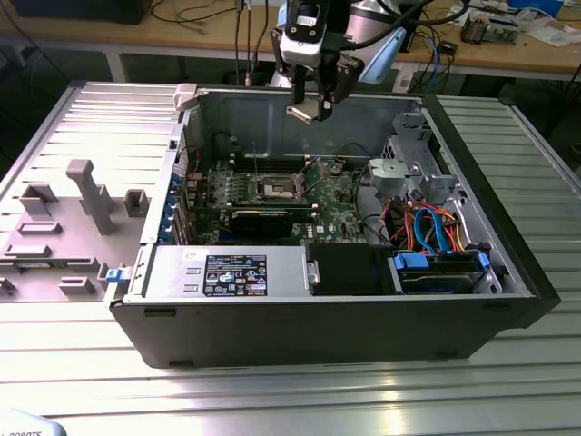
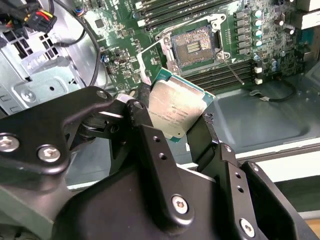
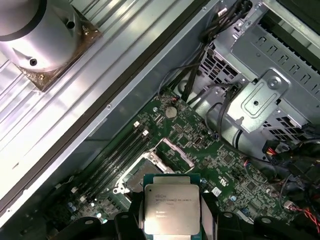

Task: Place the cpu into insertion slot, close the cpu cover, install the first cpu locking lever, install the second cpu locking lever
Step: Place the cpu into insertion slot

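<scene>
My gripper (image 1: pixel 310 107) hangs above the open computer case, shut on the cpu (image 1: pixel 304 112). In both wrist views the silver-topped cpu (image 2: pixel 175 110) (image 3: pixel 171 207) sits face-on between the two black fingers (image 2: pixel 142 125), held in the air and apart from the board. The insertion slot (image 2: pixel 195 45) (image 1: pixel 275 189) (image 3: pixel 135 177) lies uncovered on the green motherboard (image 1: pixel 340 204), below and ahead of the chip. The cpu cover (image 3: pixel 161 145) stands swung up at one side of the slot. A thin wire lever (image 2: pixel 235 67) juts out beside the socket, unlatched.
A metal drive cage (image 1: pixel 408 173) with orange and blue cables (image 1: pixel 436 227) fills the case at the exterior view's right. A long black expansion card (image 1: pixel 263 218) and power supply (image 1: pixel 227 272) lie in front of the socket. A grey fixture tray (image 1: pixel 64 218) sits outside on the exterior view's left.
</scene>
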You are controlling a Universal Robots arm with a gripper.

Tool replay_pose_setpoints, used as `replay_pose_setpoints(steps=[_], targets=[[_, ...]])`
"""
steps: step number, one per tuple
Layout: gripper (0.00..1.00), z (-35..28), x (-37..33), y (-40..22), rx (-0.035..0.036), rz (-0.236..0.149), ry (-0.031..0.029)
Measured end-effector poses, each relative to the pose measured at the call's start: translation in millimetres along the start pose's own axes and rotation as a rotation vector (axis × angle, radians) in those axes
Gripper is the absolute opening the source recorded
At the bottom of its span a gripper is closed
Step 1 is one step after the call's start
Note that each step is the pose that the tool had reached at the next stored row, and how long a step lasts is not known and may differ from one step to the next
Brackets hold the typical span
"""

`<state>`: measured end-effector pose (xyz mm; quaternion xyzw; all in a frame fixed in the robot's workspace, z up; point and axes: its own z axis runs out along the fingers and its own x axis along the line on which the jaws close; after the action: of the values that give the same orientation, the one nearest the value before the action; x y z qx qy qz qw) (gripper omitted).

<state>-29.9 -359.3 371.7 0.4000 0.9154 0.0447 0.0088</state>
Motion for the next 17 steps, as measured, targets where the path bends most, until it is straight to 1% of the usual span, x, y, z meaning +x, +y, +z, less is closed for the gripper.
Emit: replay_pose_setpoints(steps=[3,5,10,12,17], targets=[[0.54,-0.2,4.1,-4.4,-0.0003,0.001,-0.0001],[0.54,-0.2,4.6,-5.0,0.0,0.007,-0.0007],[0.54,1.5,4.6,-5.2,-0.0019,0.09,-0.008],[0.54,1.5,4.5,-5.2,-0.0021,0.108,-0.0096],[0.54,1.6,4.6,-5.2,-0.0022,0.11,-0.0098]])
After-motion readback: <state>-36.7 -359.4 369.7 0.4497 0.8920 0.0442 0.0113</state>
